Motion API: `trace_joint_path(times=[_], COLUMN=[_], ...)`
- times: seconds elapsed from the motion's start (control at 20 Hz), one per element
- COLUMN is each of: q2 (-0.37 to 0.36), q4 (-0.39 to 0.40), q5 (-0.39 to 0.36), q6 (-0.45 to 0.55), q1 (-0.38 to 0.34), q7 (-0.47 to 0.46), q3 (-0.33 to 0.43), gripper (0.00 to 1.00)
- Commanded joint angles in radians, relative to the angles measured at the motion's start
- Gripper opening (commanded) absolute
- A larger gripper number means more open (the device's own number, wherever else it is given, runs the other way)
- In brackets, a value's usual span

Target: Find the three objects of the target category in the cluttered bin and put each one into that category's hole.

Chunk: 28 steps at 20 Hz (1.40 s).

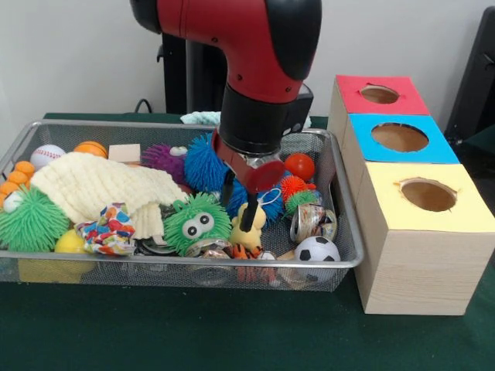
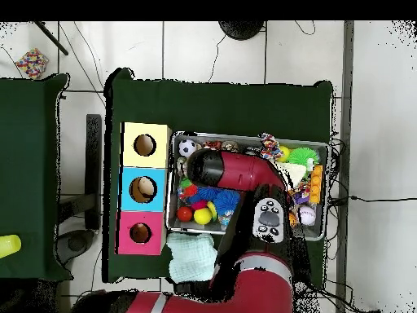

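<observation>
Across the front view, the bin [image 1: 349, 261], a shallow wire-mesh basket, sat heaped with toys: a knitted cream cloth [image 1: 97, 188], a crumpled dotted cloth [image 1: 108, 232], a green puffer [image 1: 196, 222] with googly eyes, a second spiky green puffer [image 1: 31, 220], a blue puffer [image 1: 207, 166], a red ball [image 1: 300, 165], a soccer ball [image 1: 317, 249] and a baseball [image 1: 46, 155]. Down into the middle of the heap came the gripper [image 1: 238, 204], its two dark fingers [image 1: 249, 217] spread fully apart over a yellow toy [image 1: 249, 234], pinching nothing that could be made out. Beside the bin stood three pale wooden boxes with red, blue and yellow tops, each cut with one round hole; the yellow hole [image 1: 428, 195] lay nearest the camera, open. From overhead, the red arm [image 2: 244, 175] crossed the bin [image 2: 174, 151] and hid its centre, so the gripper could not be seen. The yellow hole [image 2: 145, 145] sat just beside the bin's corner. A pale green towel [image 2: 192, 257] lay on the dark table [image 2: 228, 106], outside the bin.
</observation>
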Motion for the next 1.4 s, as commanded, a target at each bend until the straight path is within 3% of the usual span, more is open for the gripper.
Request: trace_joint_path(times=[0.05, 0.4, 0.6, 0.85, 1.0, 1.2, 1.4], q2=[0.081, -0.042, -0.125, -0.167, -0.168, -0.160, -0.167], q4=[-0.098, -0.094, -0.071, -0.125, -0.171, -0.282, -0.365], q5=[-0.030, -0.038, -0.012, -0.041, -0.042, -0.067, -0.108], q6=[-0.064, 0.113, 0.214, 0.259, 0.318, 0.479, 0.518], q1=[0.049, 0.064, 0.031, 0.037, 0.034, 0.016, 0.011], q7=[0.029, -0.050, -0.110, -0.124, -0.146, -0.254, -0.312], q3=[0.059, 0.042, 0.091, 0.062, 0.086, 0.126, 0.134], gripper=[1.00, 1.00, 1.00, 1.00, 1.00, 1.00, 1.00])
